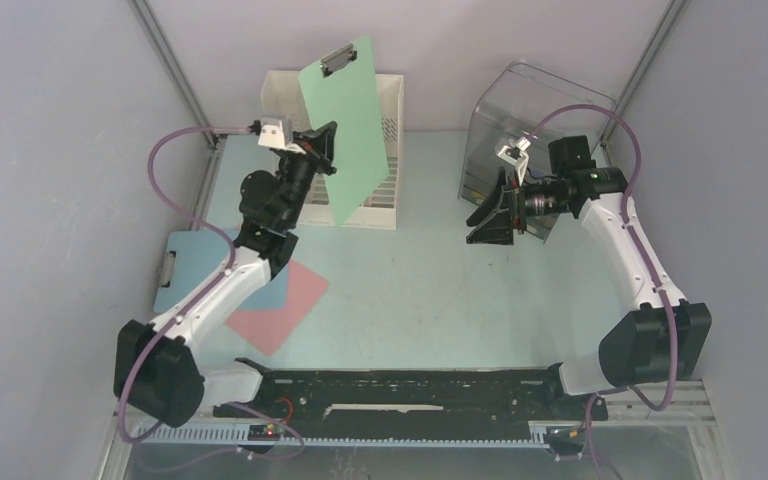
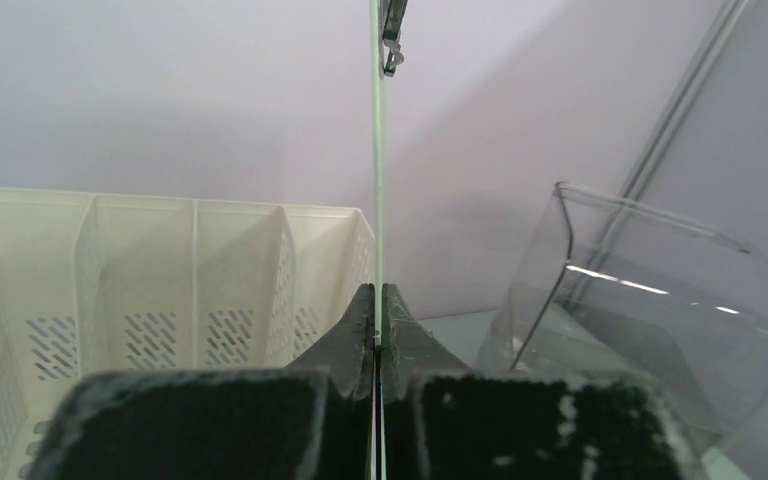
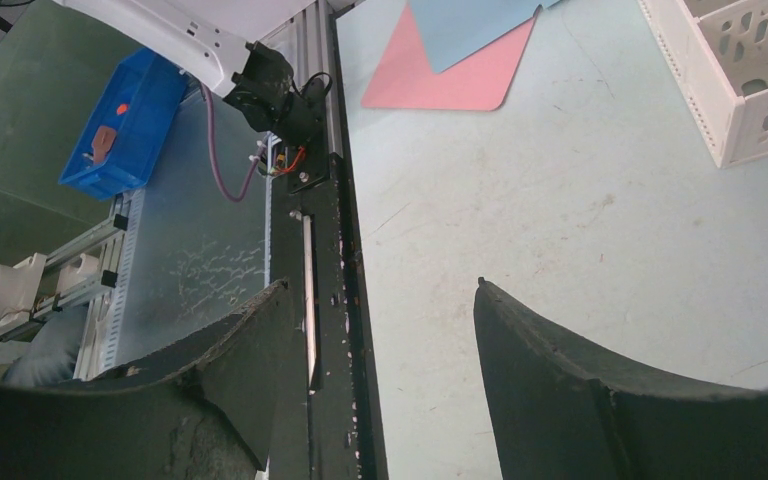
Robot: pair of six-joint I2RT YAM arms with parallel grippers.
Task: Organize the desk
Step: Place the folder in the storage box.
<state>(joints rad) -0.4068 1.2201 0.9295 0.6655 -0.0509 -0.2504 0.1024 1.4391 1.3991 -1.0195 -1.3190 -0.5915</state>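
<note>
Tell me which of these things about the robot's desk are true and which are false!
1. The left gripper is shut on the green clipboard. True.
2. The blue clipboard overlaps the pink sheet on the desk. True.
3. The right gripper holds the pink sheet. False: it is open and empty.
4. The green clipboard lies flat on the desk. False: it stands upright in the grip, at the white organizer.
</note>
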